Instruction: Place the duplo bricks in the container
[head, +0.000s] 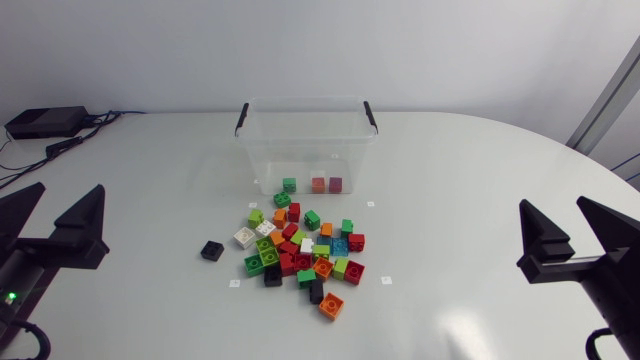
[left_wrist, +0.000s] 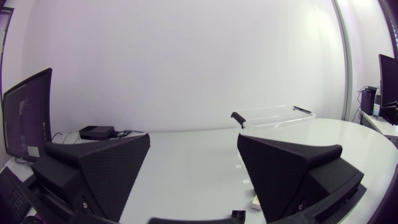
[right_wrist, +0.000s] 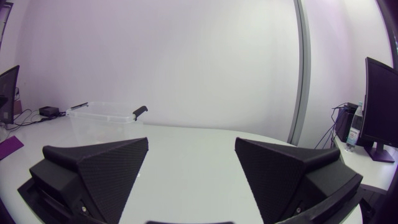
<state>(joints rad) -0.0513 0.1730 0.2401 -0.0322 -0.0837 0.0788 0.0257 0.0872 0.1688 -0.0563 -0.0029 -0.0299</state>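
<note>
The left gripper (head: 68, 200) sits at the lower left of the frame, fingers spread wide with nothing between them. The right gripper (head: 552, 205) sits at the lower right, likewise spread and empty. Between them, mid-frame on the white bench (head: 450, 170), lies a loose heap of duplo bricks (head: 300, 250), with a lone black brick (head: 211, 250) just left of it. Above the heap stands the clear container (head: 262, 150); a green, an orange and a purple brick show through its wall.
</note>
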